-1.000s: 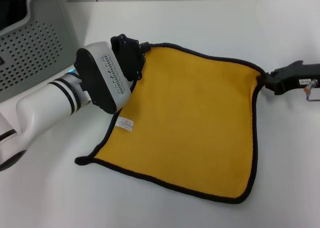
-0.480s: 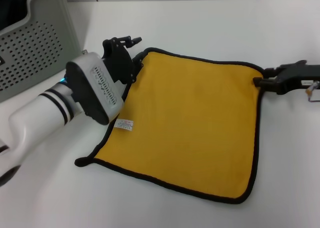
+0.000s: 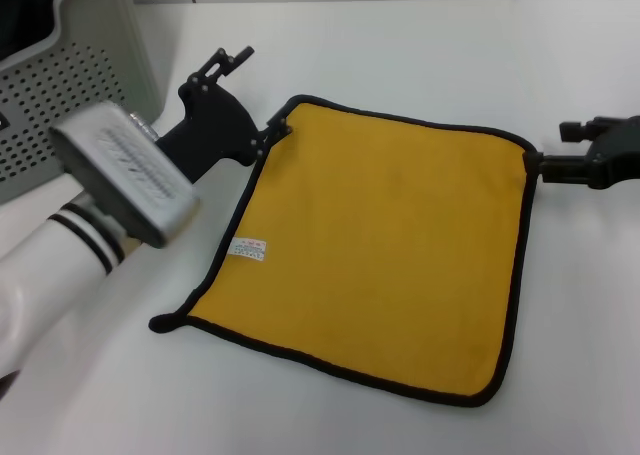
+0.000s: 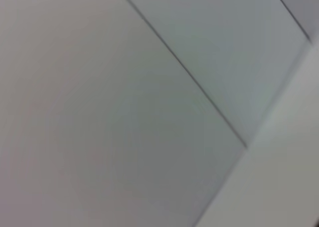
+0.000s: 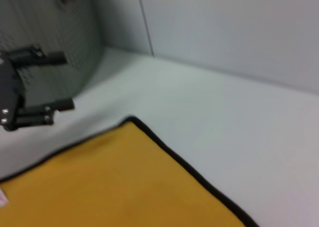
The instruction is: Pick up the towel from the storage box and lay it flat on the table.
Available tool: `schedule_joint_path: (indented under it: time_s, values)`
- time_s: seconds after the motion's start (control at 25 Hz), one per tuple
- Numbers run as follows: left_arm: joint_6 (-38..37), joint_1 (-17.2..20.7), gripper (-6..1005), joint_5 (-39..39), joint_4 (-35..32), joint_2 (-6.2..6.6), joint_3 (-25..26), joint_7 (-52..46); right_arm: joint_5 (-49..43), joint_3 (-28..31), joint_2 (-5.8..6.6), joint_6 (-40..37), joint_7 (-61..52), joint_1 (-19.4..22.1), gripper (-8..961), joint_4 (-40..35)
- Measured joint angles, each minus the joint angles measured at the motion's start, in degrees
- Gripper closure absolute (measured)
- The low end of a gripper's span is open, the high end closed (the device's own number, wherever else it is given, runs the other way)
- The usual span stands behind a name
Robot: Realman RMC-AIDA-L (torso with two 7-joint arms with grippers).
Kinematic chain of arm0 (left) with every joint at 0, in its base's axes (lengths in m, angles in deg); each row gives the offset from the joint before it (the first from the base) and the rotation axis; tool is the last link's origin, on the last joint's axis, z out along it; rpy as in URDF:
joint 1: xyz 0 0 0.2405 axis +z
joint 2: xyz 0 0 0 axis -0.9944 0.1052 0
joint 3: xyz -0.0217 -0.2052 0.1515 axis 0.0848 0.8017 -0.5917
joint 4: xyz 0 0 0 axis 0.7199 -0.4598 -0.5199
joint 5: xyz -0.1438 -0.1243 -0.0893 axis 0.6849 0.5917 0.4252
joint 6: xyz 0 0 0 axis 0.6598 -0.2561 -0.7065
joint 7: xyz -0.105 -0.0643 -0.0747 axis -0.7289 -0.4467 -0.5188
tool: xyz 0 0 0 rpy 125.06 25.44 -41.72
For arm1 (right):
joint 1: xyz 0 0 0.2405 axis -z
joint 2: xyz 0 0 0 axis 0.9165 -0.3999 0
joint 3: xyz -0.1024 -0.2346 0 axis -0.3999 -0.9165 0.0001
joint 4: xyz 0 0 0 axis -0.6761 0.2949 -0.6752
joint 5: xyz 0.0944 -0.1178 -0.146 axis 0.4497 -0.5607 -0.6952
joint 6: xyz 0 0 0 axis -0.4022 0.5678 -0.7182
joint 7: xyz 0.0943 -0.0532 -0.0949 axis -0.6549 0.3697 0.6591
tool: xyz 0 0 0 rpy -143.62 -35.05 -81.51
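The towel [image 3: 380, 245] lies spread flat on the white table [image 3: 400, 55], mustard-yellow side up, its black edging showing all round and a small white label [image 3: 250, 247] near its left edge. My left gripper [image 3: 250, 98] is open at the towel's far left corner, one finger right beside the edging and the other raised clear. At the far right corner my right gripper [image 3: 560, 146] is open too, just off the edge. The right wrist view shows the towel [image 5: 124, 187], the left gripper [image 5: 42, 85] and the storage box [image 5: 55, 27]. The storage box [image 3: 60, 95] stands at the far left.
The left wrist view shows a pale wall [image 4: 149, 112] with seams and part of the tabletop. My left arm's white forearm [image 3: 60, 265] crosses the table's left side, in front of the box. Bare tabletop surrounds the towel.
Both grippers have let go of the towel's far corners and opened. The left one swung back and up to the left, the right one drew off to the right. The towel has settled flat.
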Motion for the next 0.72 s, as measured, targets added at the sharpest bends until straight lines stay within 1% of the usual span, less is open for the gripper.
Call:
schedule_joint_path:
  time_s: [0.04, 0.08, 0.12, 0.16, 0.2, 0.28, 0.32, 0.36, 0.4, 0.44, 0.52, 0.56, 0.64, 0.72]
  values:
    - [0.0, 0.0, 364, 0.0, 0.0, 0.00, 0.0, 0.0, 2.6, 0.0, 0.01, -1.4, 2.2, 1.6, 203, -1.6]
    - [-3.5, 0.5, 324, -2.3, -0.3, 0.61, -0.2, -8.0, 5.1, 0.0, 0.01, -2.9, 4.5, 2.8, 202, -2.5]
    - [-9.0, 0.8, 285, -7.1, -0.3, 2.06, -0.3, -19.2, 8.0, 0.0, 0.03, -5.2, 7.3, 3.9, 202, -2.9]
    - [-11.1, 0.9, 245, -8.8, -0.3, 2.72, -0.3, -23.0, 10.9, 0.1, 0.16, -8.3, 10.4, 4.6, 202, -2.9]
    - [-15.0, 1.0, 233, -12.1, -0.2, 4.07, -0.2, -29.7, 13.0, 0.2, 0.26, -11.0, 12.8, 5.0, 202, -2.7]
    - [-21.7, 0.8, 209, -17.3, 0.1, 6.56, -0.1, -39.1, 16.1, 1.2, 0.58, -19.2, 17.5, 5.2, 202, -1.8]
    - [-25.9, 0.5, 197, -20.3, 0.3, 8.12, 0.0, -44.3, 17.0, 2.3, 0.70, -24.4, 19.6, 5.1, 201, -1.3]
    - [-28.8, 0.2, 185, -22.2, 0.3, 9.16, -0.1, -47.3, 17.2, 3.3, 0.75, -28.7, 20.8, 4.9, 201, -1.1]
    - [-34.2, -0.3, 173, -25.1, 0.4, 10.60, 0.0, -51.8, 17.4, 4.4, 0.81, -33.7, 22.0, 4.8, 201, -1.0]
    - [-36.9, -0.5, 161, -26.5, 0.4, 11.21, 0.0, -53.8, 17.4, 5.4, 0.85, -39.2, 22.8, 4.4, 203, -1.0]
    - [-44.5, -0.7, 137, -29.3, 0.4, 12.47, 0.0, -56.1, 17.6, 6.4, 0.88, -46.8, 23.8, 3.7, 207, -1.1]
    - [-47.9, -0.7, 125, -30.7, 0.3, 12.84, 0.0, -56.6, 17.6, 6.8, 0.81, -49.8, 24.0, 3.4, 209, -1.3]
    - [-53.3, -0.8, 124, -33.5, 0.1, 13.40, 0.0, -57.4, 18.2, 7.8, 0.59, -54.7, 24.2, 3.0, 213, -1.9]
    - [-57.0, -1.0, 124, -35.2, 0.2, 13.61, 0.0, -57.7, 19.1, 8.4, 0.54, -56.1, 24.3, 3.1, 213, -2.2]
